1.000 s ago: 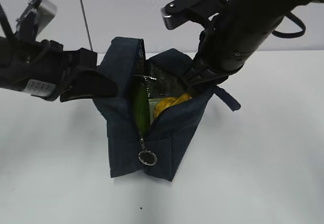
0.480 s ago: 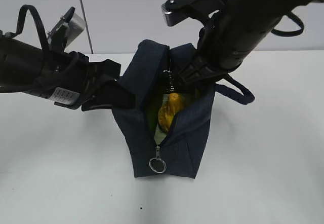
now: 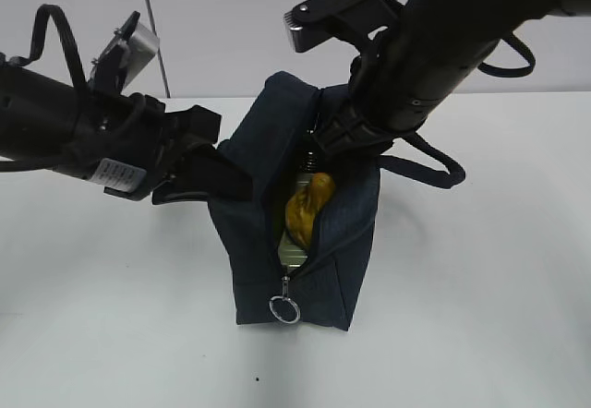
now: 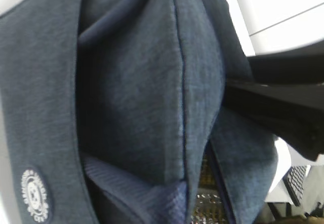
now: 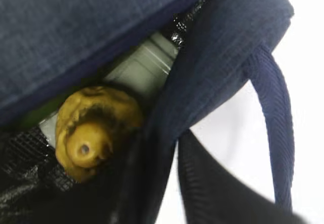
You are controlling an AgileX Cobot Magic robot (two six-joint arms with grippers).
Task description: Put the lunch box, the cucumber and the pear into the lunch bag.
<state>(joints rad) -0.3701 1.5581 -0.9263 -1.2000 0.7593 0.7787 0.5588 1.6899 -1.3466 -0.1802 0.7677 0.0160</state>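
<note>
The navy lunch bag [image 3: 337,242] stands on the white table, its top zipper open and its ring pull [image 3: 284,309] hanging at the front. The pear [image 3: 307,207] sits at the top of the opening and also shows in the right wrist view [image 5: 91,133]. It rests on the pale green lunch box [image 5: 142,69]. A green sliver of the cucumber [image 5: 38,113] shows beside it. My left gripper [image 3: 226,173] is at the bag's left wall, which fills its view [image 4: 126,92] and hides its fingers. My right gripper [image 3: 334,136] is opening at the right rim.
A looped handle [image 3: 434,163] hangs off the bag's right side, and it shows in the right wrist view [image 5: 276,127]. A white table [image 3: 480,316] surrounds the bag, with a pale wall behind.
The bag and my left gripper have shifted right. The bag's opening has narrowed, so the cucumber barely shows and the pear sits upright in the gap.
</note>
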